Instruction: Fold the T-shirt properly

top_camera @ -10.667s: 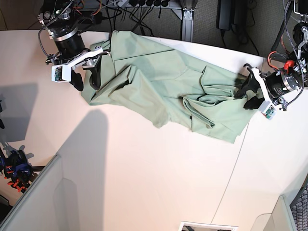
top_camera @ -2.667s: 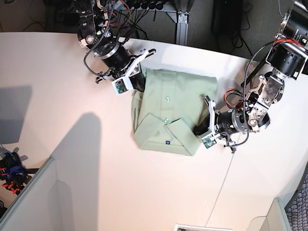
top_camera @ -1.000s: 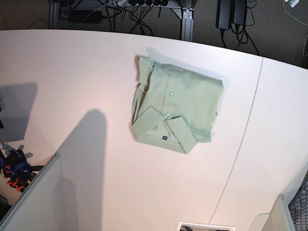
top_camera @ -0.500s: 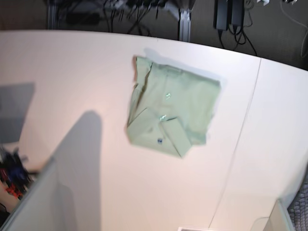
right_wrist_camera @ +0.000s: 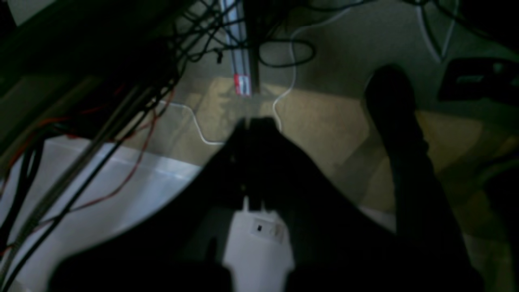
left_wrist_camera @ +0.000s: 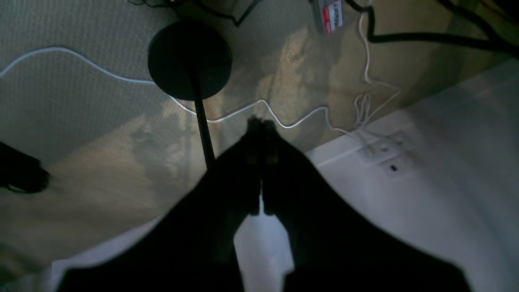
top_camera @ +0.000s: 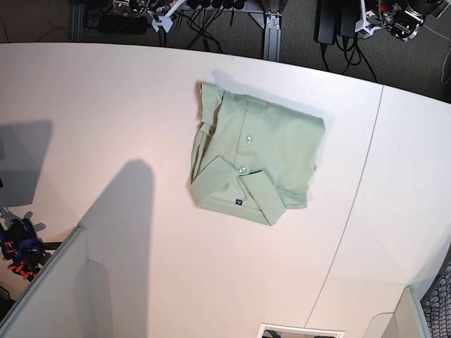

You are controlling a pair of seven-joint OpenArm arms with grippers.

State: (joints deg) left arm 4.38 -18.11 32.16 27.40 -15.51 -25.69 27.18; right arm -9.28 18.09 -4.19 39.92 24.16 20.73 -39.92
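Note:
The shirt (top_camera: 257,156) lies folded into a compact pale green rectangle on the white table (top_camera: 127,105), collar and buttons up, with a tiny dark blue tag near its front edge. Both arms are drawn back beyond the table's far edge. Only the end of the right arm (top_camera: 156,10) and the end of the left arm (top_camera: 394,15) show in the base view. My left gripper (left_wrist_camera: 259,123) is shut and holds nothing, hanging over the floor. My right gripper (right_wrist_camera: 252,121) is shut too, with nothing in it.
Behind the table are a carpeted floor, cables and a black round stand base (left_wrist_camera: 189,61). A seam (top_camera: 359,190) runs across the table to the right of the shirt. A pale partition (top_camera: 42,296) and clamps (top_camera: 17,246) sit at the lower left.
The shirt lies where it did. The base picture was blurred half a second ago and is sharp again. The ends of both arms now show at the top edge.

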